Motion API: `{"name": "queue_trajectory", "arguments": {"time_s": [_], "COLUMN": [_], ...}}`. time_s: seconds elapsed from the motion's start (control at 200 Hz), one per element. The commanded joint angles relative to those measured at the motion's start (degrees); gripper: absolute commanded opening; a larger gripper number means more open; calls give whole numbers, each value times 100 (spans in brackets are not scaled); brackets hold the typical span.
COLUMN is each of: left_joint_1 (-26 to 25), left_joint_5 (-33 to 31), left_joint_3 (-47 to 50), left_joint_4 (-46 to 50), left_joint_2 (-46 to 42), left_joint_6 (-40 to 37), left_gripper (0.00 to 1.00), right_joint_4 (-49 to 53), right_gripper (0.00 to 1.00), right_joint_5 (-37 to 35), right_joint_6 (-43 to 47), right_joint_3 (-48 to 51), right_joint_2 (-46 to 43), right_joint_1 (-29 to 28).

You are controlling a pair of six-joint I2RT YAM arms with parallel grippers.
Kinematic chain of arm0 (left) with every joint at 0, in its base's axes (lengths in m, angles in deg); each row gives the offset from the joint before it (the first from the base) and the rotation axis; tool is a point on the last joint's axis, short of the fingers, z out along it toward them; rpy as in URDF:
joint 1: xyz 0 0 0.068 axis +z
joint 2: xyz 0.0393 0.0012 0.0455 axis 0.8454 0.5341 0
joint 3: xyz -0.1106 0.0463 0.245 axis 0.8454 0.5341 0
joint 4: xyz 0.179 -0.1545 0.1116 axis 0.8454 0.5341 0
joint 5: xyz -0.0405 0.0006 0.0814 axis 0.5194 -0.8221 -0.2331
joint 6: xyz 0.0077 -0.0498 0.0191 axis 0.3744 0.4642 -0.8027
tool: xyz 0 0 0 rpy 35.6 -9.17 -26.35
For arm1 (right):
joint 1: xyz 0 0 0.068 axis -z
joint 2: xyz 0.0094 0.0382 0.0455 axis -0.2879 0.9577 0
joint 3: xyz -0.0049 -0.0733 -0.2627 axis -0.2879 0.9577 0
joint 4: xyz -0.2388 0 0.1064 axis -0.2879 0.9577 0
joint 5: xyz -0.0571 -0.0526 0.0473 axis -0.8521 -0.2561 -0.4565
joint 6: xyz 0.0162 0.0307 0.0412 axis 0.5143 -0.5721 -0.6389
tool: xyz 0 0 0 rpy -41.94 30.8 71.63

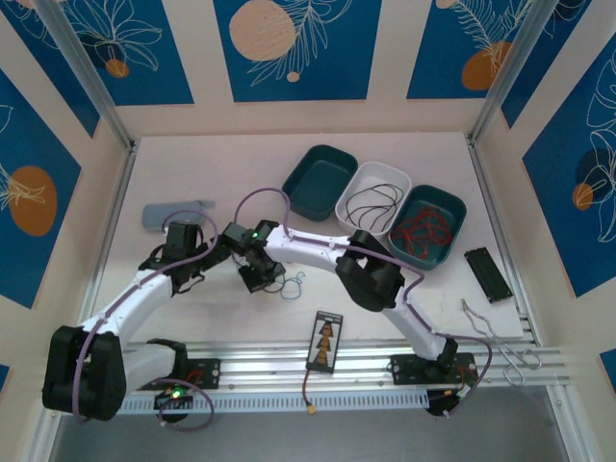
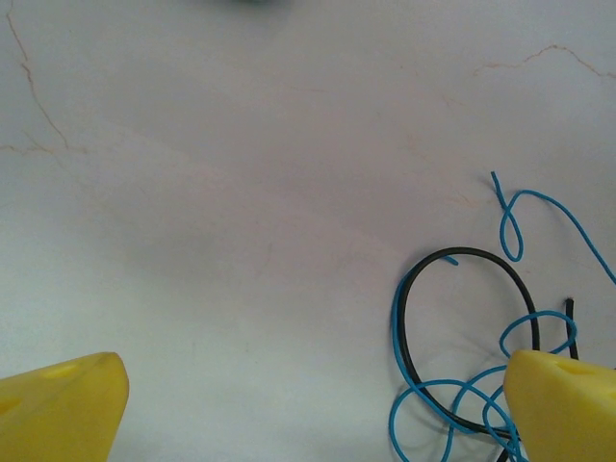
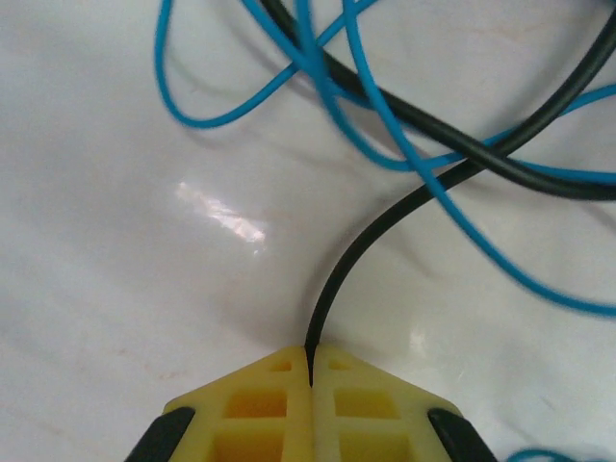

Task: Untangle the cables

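1. White marbled worktop is lying under the right fingers, which are clenching the tip of a black cable.
2. Beside them the left fingers are standing released, gripping nothing, with the tangle at their 4 o'clock.
3. That blue cable is looping over the black one. This tangle, near the worktop's middle in the top view, is looking like the last sorting left.
4. At 2 o'clock from it, red cables are lying in a teal tray and black loops in a white tray. An empty teal tray is probably awaiting blue.
5. A grey pad at 10 o'clock and a black strip at 3 o'clock are lying well apart. Only the two arms are crowding the tangle.
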Motion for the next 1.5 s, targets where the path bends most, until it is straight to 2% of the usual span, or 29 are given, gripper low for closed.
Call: {"name": "queue_trajectory", "arguments": {"time_s": [0.0,0.425,0.59,0.865,1.17,1.321,1.496], "left_joint_1": [96,99,94,96,101,99,99], "left_joint_5": [123,602,851,936,1493,1786,1848], "left_joint_3": [-59,-136,-134,-378,-738,-759,-719], "left_joint_4": [-8,-387,-642,-916,-1604,-1894,-2054], "left_joint_2": [-97,-44,71,604,1718,2233,2538], "left_joint_6": [-80,-52,-60,-232,-273,-213,-224], "left_gripper": [100,100,100,100,79,72,63], "right_joint_4": [-478,-1292,-1977,-3161,-3517,-3656,-3492], "right_gripper": [0,0,0,0,0,0,0], "right_joint_5": [524,1386,2234,3639,4199,4346,4323], "right_joint_6": [177,213,-33,-994,-1273,-1328,-1292], "right_joint_3": [269,970,1353,2174,2617,2669,2627], "right_joint_2": [-844,-2176,-2527,-2898,-3316,-3589,-3911], "right_joint_1": [94,439,730,1458,1822,1991,2202]}}
